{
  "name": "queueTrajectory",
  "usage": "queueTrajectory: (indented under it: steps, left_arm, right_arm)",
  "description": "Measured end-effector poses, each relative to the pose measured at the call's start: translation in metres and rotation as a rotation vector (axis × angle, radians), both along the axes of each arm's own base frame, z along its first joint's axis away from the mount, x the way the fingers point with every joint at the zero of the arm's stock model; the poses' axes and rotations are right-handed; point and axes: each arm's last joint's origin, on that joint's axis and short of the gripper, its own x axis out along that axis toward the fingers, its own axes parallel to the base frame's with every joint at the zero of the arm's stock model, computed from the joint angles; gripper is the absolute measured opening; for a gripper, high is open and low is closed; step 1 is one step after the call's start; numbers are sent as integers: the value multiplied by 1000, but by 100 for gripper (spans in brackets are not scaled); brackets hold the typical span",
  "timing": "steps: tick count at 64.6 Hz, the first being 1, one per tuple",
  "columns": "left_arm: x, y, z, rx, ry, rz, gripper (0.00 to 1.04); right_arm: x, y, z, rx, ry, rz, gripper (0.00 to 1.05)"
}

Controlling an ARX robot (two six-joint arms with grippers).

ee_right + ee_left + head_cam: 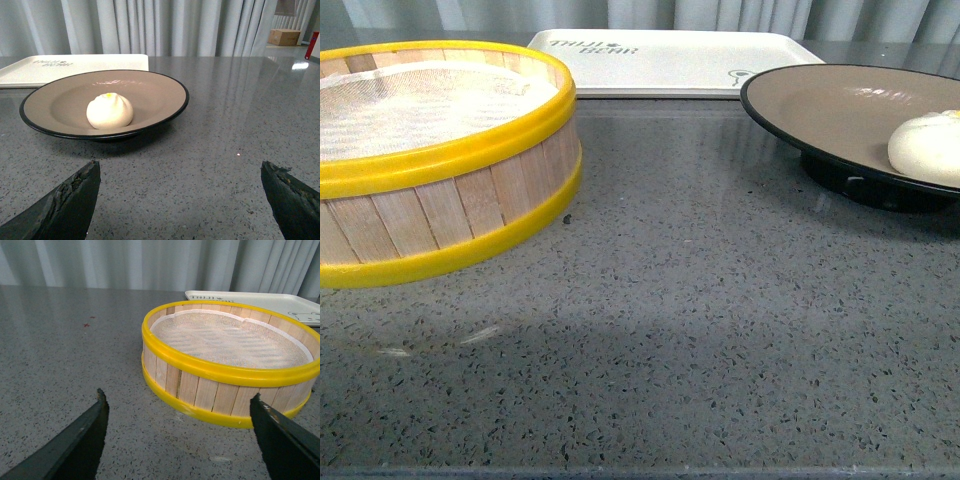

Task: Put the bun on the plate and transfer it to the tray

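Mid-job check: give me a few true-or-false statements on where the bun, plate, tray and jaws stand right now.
1. The bun lies on the plate. True.
2. The plate stands on the tray. False: it stands on the grey counter, and the tray lies behind it.
3. The steamer basket holds another bun. False: only its cloth liner shows inside.
4. The left jaws and the right jaws both stand open and hold nothing. True.
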Motion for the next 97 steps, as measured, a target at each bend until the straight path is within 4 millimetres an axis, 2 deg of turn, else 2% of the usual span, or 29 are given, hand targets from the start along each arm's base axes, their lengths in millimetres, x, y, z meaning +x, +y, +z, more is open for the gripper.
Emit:
queueTrajectory:
  steps: [4,15,21,29,41,49,59,74,86,97]
  left_arm:
    - [0,0,0,1,0,0,100]
    - [0,0,0,0,0,0,98]
    - [0,0,0,0,0,1,98]
    - [0,0,0,0,0,0,98]
    - [0,0,0,0,0,0,98]
    - [0,0,0,0,0,0,98]
    - [0,0,0,0,0,0,98]
    - [0,0,0,0,0,0,98]
    - [0,0,0,0,0,0,98]
    - [0,0,0,0,0,0,98]
  right_arm:
    - [0,0,0,0,0,0,96]
    - [0,0,0,-13,-4,-20,96]
    - [5,0,11,-86,-79,-268,96]
    - [17,-9,28,-74,-103,-266,96]
    - [44,-39,63,61,-136,-253,96]
    - [75,-71,73,311,-42,-233,96]
    - [110,-93,72,667,92,-179,96]
    - [135,-103,55,1009,274,-125,96]
    - [147,-100,40,1136,370,-113,96]
    - [159,-92,35,1189,403,-80,96]
